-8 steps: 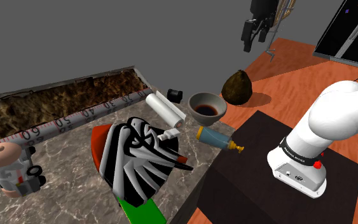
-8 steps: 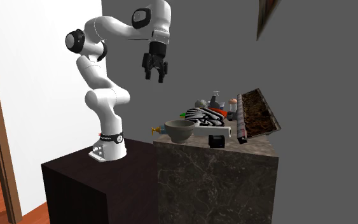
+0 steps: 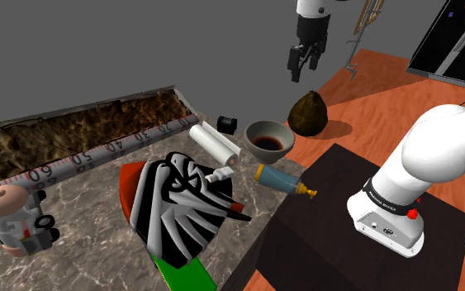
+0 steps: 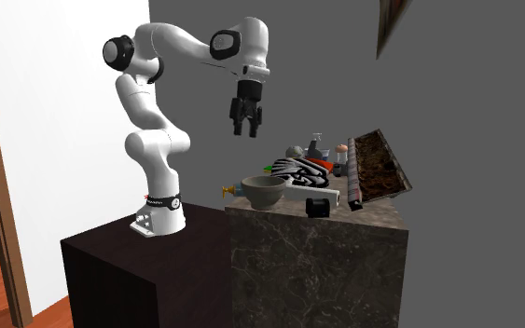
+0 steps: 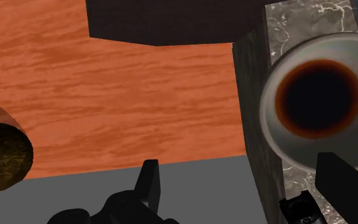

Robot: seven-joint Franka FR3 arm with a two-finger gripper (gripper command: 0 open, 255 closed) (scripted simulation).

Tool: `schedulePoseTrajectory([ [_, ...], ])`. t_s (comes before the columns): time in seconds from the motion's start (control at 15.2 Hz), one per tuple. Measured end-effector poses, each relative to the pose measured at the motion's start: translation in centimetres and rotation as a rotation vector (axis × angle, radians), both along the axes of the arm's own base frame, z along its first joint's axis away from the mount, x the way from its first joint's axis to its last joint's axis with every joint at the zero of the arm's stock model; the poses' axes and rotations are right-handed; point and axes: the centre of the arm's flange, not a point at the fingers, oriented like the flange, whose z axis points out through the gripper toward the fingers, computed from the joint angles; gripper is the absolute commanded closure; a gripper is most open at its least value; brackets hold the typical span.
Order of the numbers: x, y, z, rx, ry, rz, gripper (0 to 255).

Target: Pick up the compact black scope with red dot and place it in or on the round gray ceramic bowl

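- Grey-veined marble counter takes up the lower left of the shoulder view, and the bottom edge cuts off its near part
- Dark box stand sits at that view's lower right, also cut by the bottom edge, with orange wood-grain floor behind it
- White Franka arm rises from the stand and leaves the shoulder view at the right edge, so its middle links are out of frame there; in the second exterior view it arches from upper left toward the centre
- Long trough of brown soil, with a numbered strip along its front, runs across the upper left of the shoulder view and is cut off at the left edge
- Black-and-white striped object lies mid-counter; I cannot make out what it is, and it overlaps a red edge and a green strip
- Round grey bowl with a dark brown inside stands near the counter's corner, just right of centre in the shoulder view
- Black two-finger gripper hangs in the upper middle of the shoulder view, above the bowl and well apart from it; in the wrist view its fingers stand wide apart, gripping and touching nothing
- Compact black scope sits on the counter just left of the bowl in the shoulder view; its red dot is too small to tell, and in the wrist view one finger is beside it while the frame edge cuts it off
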Motion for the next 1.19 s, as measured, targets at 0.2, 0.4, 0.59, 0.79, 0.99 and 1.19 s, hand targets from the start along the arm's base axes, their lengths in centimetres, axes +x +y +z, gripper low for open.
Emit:
schedulePoseTrajectory([
  [0.2,2.6,1.1,-2.6,0.013,-0.002,0.026,0],
  [0.4,5.3,2.1,-5.0,0.026,-0.003,0.053,0],
  [0.59,7.7,3.4,-7.7,0.039,-0.004,0.079,0],
  [0.79,10.1,5.0,-10.4,0.051,-0.005,0.106,0],
  [0.99,12.5,6.6,-12.9,0.065,-0.006,0.132,0],
  [1.19,14.9,8.0,-15.2,0.078,-0.007,0.158,0],
])
